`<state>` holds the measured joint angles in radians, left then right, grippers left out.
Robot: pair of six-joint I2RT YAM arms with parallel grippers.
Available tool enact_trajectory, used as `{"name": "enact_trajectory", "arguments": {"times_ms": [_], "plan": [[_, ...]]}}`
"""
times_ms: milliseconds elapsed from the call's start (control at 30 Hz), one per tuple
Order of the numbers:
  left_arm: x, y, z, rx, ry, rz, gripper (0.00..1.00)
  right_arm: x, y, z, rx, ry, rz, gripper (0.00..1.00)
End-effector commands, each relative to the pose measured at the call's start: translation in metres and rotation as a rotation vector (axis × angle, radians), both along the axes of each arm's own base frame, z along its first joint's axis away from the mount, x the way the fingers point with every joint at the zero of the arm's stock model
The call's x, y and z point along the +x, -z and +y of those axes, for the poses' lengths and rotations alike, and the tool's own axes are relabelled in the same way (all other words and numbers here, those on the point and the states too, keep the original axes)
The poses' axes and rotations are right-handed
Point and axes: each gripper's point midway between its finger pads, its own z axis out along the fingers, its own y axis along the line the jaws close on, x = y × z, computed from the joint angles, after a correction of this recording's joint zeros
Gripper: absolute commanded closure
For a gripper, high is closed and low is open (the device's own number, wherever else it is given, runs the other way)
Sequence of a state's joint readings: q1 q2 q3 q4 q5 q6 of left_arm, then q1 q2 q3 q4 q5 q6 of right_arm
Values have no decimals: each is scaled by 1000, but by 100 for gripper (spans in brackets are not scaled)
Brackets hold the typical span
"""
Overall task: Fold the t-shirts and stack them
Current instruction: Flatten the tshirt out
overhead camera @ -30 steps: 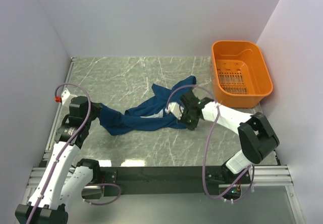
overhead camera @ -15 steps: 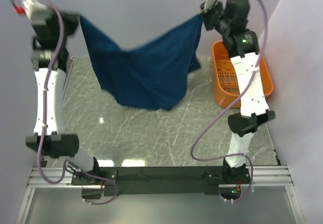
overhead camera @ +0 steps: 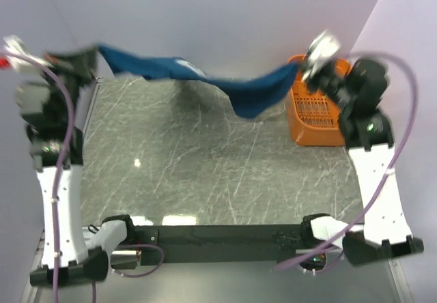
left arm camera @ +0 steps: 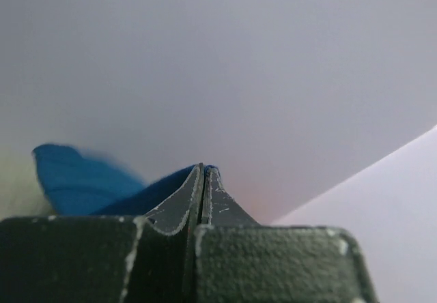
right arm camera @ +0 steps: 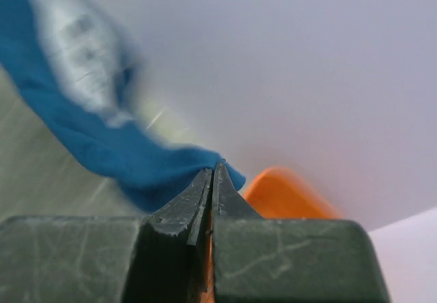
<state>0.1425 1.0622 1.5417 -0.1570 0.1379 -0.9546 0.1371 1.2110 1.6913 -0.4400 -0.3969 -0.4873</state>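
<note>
The left pincer (overhead camera: 80,59) and right pincer (overhead camera: 308,64) are each clamped tight on an edge of the t-shirt (overhead camera: 256,95). It hangs stretched between them, sagging nearer the right one, in open air above the marble table (overhead camera: 205,166). An orange basket (overhead camera: 317,120) sits just below the right pincer; pale walls (overhead camera: 225,16) stand behind both.

Plain pale walls (overhead camera: 225,16) around a grey veined marble-look tabletop (overhead camera: 205,166)

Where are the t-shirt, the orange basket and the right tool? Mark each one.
t-shirt (overhead camera: 254,97): top external view, its sagging middle fold.
orange basket (overhead camera: 318,134): top external view, its near wall.
right tool (right arm camera: 212,175): right wrist view, between its shut fingertips.
</note>
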Motion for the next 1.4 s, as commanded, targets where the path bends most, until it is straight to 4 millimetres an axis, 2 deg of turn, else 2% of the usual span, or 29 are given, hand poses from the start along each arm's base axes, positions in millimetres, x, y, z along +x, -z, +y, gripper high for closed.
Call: {"name": "enact_trajectory", "arguments": {"times_ms": [0,33,67,100,133,167,233,267,367,433,467,567,600,633,667,700,733,833,1000,1033,1067,1100,1133,1200,1233,1267,1300,1333,1367], "plan": [[3,116,-16,11,96,218,99,-24,116,27,-163,-230,190,100],[-4,146,-19,1,110,295,99,-36,145,31,-198,-285,249,100],[-8,195,-24,-16,133,400,99,-45,199,30,-220,-314,368,100],[-28,203,-29,-15,149,397,99,-58,220,30,-243,-340,408,100],[-40,233,-31,-34,151,491,100,-70,247,29,-273,-370,469,100],[-50,264,-32,-53,148,562,99,-88,283,28,-282,-410,558,100],[-80,276,-29,-54,107,582,100,-114,313,26,-318,-458,628,100],[-97,297,-28,-71,88,666,100,-129,339,23,-327,-472,692,100],[-134,290,-10,-62,-51,674,100,-154,374,16,-379,-492,763,100],[-150,282,2,-62,-131,662,100,-167,386,10,-419,-507,798,100],[-158,266,0,-65,-131,627,100,-173,392,8,-428,-519,818,100],[-174,257,14,-53,-220,608,100,-179,400,5,-449,-527,848,100],[-174,266,13,-49,-214,643,100,-179,403,4,-460,-521,858,100],[-173,277,7,-51,-178,680,100,-179,406,3,-463,-523,865,100],[-168,300,1,-68,-143,746,100,-181,409,4,-469,-537,883,100],[-164,307,-7,-73,-90,746,100,-183,410,4,-473,-544,895,100],[-161,330,-20,-91,-12,795,99,-184,412,3,-478,-547,907,100],[-165,345,-35,-115,72,789,99,-186,416,-1,-502,-545,931,100],[-187,343,-62,-64,232,756,99,-195,415,-4,-531,-570,930,98],[-190,336,-67,-47,266,733,87,-194,410,-3,-533,-577,922,92],[-193,330,-70,-23,288,711,68,-193,406,0,-519,-582,920,66],[-194,323,-70,-6,286,690,49,-193,401,1,-506,-583,922,56],[-197,303,-66,35,255,635,26,-183,386,5,-492,-573,883,50],[-194,283,-51,69,167,595,18,-173,366,15,-432,-566,855,43],[-194,265,-47,98,136,546,18,-161,347,20,-410,-560,810,41],[-184,256,-41,107,109,530,17,-153,342,23,-387,-549,814,40],[-177,253,-35,104,74,526,16,-146,336,27,-315,-502,848,40],[-166,258,-28,91,46,549,16,-123,321,33,-283,-469,789,39],[-148,265,-27,78,53,580,16,-109,324,37,-246,-434,821,39]]}}
